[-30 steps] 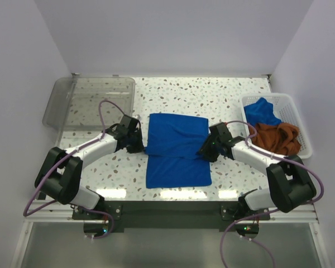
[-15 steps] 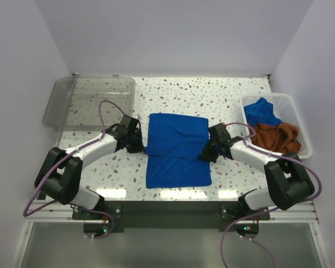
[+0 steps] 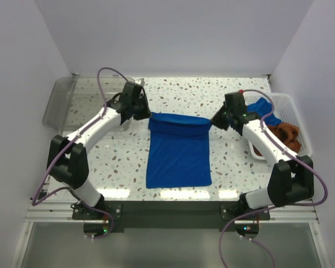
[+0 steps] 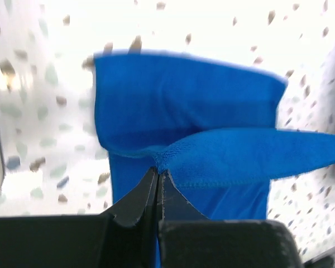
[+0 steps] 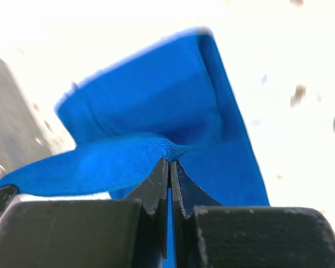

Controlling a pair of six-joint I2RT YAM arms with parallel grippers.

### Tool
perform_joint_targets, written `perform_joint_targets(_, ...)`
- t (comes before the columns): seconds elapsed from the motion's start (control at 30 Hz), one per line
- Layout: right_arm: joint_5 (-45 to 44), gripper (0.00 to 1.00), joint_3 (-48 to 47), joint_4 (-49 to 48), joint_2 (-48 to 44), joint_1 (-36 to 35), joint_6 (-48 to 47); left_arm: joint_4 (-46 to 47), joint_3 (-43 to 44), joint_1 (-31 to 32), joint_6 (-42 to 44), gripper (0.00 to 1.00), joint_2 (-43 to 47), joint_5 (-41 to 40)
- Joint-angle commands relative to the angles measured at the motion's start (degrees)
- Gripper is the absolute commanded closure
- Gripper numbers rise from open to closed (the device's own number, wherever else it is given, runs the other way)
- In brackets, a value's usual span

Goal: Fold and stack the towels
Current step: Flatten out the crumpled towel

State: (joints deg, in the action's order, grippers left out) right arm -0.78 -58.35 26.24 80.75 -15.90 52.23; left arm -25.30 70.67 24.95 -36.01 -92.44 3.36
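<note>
Top external: our left gripper [image 3: 147,115] and right gripper [image 3: 213,121] hold the far edge of the blue towel [image 3: 177,159] raised over the middle of the table [image 3: 123,162]. We should keep both corners level and taut. Left wrist: jaws clamped on the hem. Right wrist: likewise clamped. A second ago both grippers sat low at the towel's sides.

A white table [image 3: 223,100] flecked with grey and brown specks fills the middle of the scene, closed in by plain pale walls [image 3: 173,33] on three sides. A clear plastic tray [image 3: 53,109] sits at the table's far left corner. A white mesh basket [image 3: 292,109] stands at the table's far right edge.
</note>
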Motion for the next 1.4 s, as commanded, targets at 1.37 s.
perform_joint_targets(1.37,10.61,1.00,-63.13,-19.04,43.54,7.99,-27.36,25.39,45.19,-15.90,0.77,1.00,-34.57,11.85)
